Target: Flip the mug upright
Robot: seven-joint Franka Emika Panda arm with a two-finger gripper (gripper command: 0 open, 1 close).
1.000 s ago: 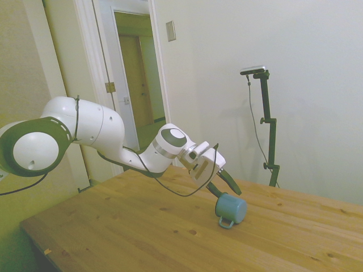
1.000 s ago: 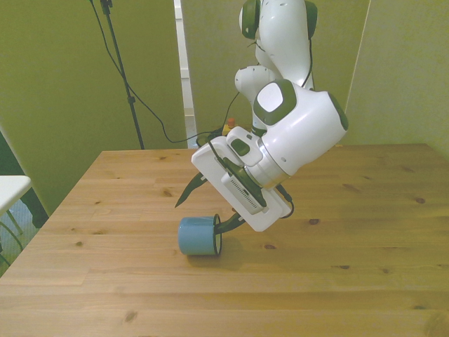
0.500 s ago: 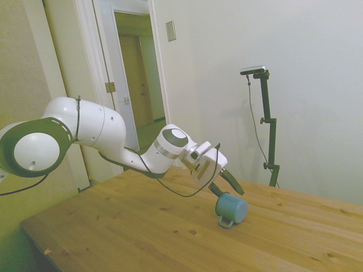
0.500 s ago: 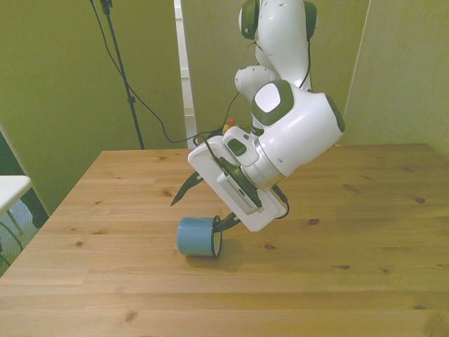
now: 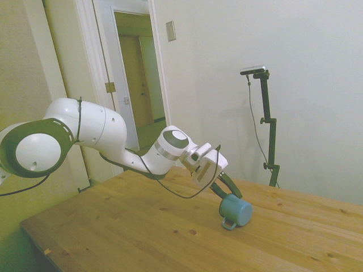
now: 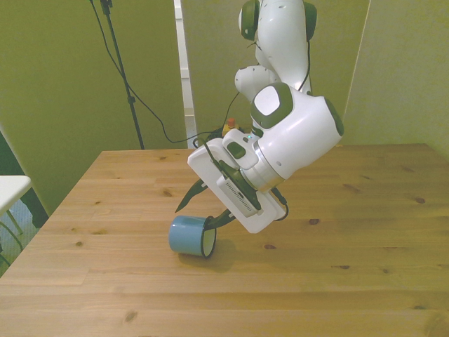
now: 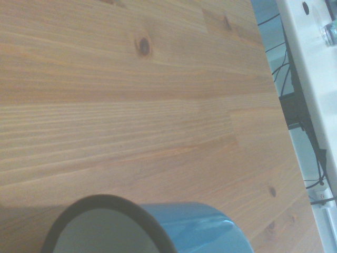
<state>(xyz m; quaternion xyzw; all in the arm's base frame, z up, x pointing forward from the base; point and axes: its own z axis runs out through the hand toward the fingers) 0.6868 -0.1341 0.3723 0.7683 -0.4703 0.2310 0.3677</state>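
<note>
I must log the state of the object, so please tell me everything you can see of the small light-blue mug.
The small light-blue enamel-looking mug has a dark rim, a pale inside and a thin loop handle. It lies on its side on the wooden table, slightly tilted, its opening toward the front view's right, handle against the tabletop. The open two-finger gripper straddles its rim: one dark finger seems to reach into the opening, the other stays outside, apart from it.

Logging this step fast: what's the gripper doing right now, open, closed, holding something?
Gripper: open, fingers spread, holding nothing; one finger sits at the rim of the small light-blue enamel mug, which lies on its side on the wooden table.
</note>
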